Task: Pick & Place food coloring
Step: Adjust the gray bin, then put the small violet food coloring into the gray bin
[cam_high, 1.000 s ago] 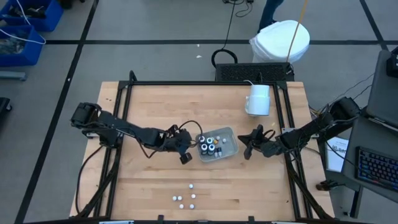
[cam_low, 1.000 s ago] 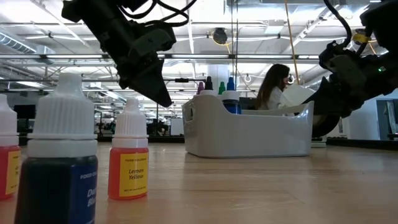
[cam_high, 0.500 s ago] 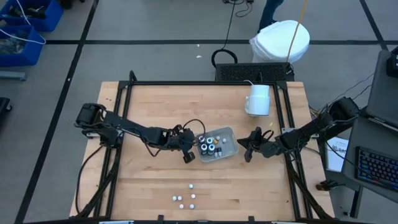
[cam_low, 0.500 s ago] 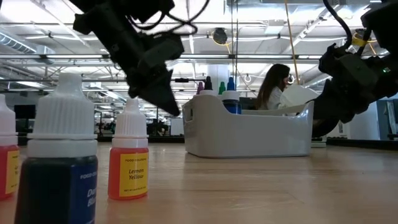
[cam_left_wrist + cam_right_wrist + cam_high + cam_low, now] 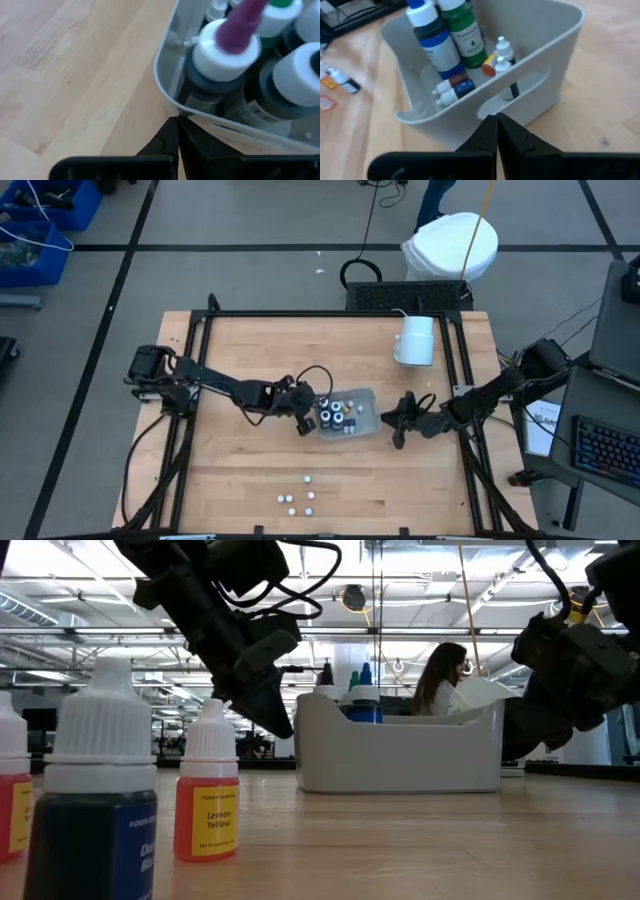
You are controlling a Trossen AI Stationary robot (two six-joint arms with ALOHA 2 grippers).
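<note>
Here we see the food coloring split between two places. In the high view, six tiny white-capped dropper bottles (image 5: 300,499) stand upright in a loose cluster near the table's front edge, caps straight up. At table level, one of them reads as a yellow-labelled bottle (image 5: 208,785) with a ribbed white cap, and beside it stands a dark blue one (image 5: 95,785), both with the long axis vertical. The rest sits in the pale tray (image 5: 372,417) at mid-table. In the right wrist view, two tall bottles, one blue (image 5: 434,35) and one green (image 5: 463,31), stand upright there. At least three small droppers (image 5: 454,88) lie tipped on their sides on the tray floor, pointing different ways. We cannot count the tray's contents exactly.

The left gripper (image 5: 303,425) is clenched with nothing in it, its tip just beside the tray's left wall. The right gripper (image 5: 398,436) is likewise closed and empty, near the tray's right end. A white mug (image 5: 415,340) stands toward the back of the wooden table (image 5: 240,360).
</note>
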